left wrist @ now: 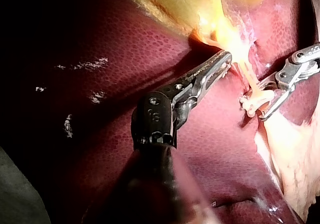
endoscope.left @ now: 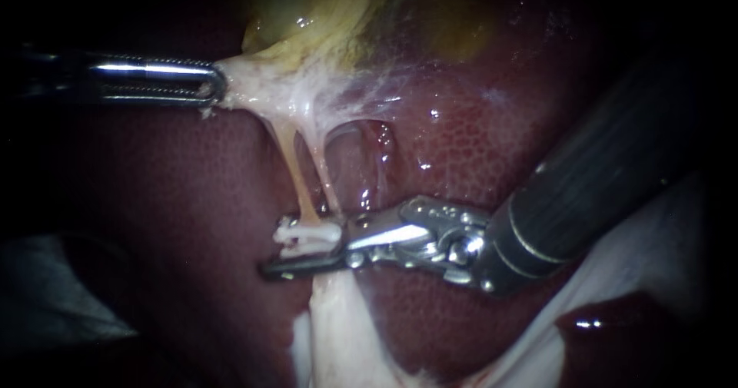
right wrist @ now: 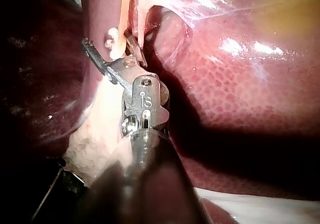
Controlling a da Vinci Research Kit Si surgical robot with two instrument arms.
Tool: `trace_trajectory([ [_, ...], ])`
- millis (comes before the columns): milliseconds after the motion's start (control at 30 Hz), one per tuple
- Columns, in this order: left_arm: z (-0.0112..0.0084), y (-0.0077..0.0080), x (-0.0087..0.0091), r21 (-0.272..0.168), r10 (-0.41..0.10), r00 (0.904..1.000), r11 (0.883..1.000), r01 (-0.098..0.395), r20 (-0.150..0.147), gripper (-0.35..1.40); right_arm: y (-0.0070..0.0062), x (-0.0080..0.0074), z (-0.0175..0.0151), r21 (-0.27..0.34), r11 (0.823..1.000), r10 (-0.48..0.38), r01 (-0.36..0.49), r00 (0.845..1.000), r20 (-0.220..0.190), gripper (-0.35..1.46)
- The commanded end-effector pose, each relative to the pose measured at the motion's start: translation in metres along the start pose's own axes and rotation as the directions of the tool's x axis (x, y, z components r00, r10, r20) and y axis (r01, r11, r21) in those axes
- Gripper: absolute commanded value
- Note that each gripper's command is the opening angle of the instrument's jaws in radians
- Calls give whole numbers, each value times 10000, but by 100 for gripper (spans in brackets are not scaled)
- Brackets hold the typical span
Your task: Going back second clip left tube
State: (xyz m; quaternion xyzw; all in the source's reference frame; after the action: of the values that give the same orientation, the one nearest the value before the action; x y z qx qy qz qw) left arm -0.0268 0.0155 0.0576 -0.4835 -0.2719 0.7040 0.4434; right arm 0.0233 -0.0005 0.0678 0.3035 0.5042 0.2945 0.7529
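Note:
In the endoscope view my left instrument [endoscope.left: 215,90] is shut on pale tissue at the foot of the yellowish gallbladder [endoscope.left: 323,11] and holds it stretched out to the left. Two thin tubes hang down from that tissue: the yellowish left tube [endoscope.left: 294,174] and the paler right tube [endoscope.left: 327,174]. A white clip [endoscope.left: 309,234] sits across the left tube low down. My right instrument [endoscope.left: 277,246] stands open, with the clip between its jaws. The clip [right wrist: 115,37] also shows between these jaws [right wrist: 107,47] in the right wrist view.
Dark red liver [endoscope.left: 192,196] lies all around and behind the tubes. A band of pale fatty tissue [endoscope.left: 338,326] runs down below the clip. White tissue or cloth [endoscope.left: 653,227] lies under my right instrument's shaft. A window [endoscope.left: 361,157] opens beside the right tube.

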Motion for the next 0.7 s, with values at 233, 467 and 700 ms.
trace_trajectory([
  [233,-2,0,0,-12,5,10000,10000,-5,5,-35,1,2,-32,17,9991,-421,421,9991,58,50],
  [467,-2,0,-1,-14,6,10000,10000,-6,6,-35,-8,11,-73,94,9893,-1454,1453,9893,138,50],
  [700,-3,0,-1,-15,6,10000,10000,-6,7,-35,-13,19,-114,-7,9756,-2194,2196,9749,389,50],
])
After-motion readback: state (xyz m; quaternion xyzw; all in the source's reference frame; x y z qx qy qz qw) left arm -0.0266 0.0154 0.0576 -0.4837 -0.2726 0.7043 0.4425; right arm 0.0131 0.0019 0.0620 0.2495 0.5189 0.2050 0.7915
